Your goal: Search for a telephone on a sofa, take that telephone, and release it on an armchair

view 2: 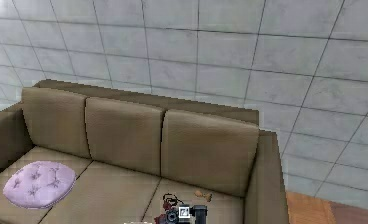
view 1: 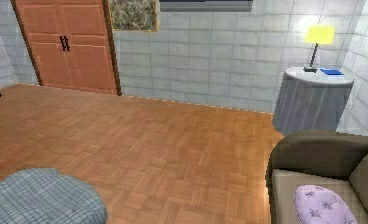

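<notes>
My fingers (view 2: 169, 213) are low at the brown sofa (view 2: 122, 135), at its right seat, near a small reddish thing (view 2: 199, 193), perhaps the telephone. I cannot tell whether I'm grasping anything. A purple cushion (view 2: 37, 183) lies on the left seat.

The sofa (view 2: 122, 135) had a smooth, matt brown covering. The lilac cushion (view 2: 37, 183) looked like soft tufted cloth. The floor (view 1: 162, 140) was wood parquet with a slight sheen, and the door (view 1: 84, 40) was panelled wood. The wall (view 2: 192, 50) was pale, smooth tile. The checked grey cloth (view 1: 42, 200) looked woven.
</notes>
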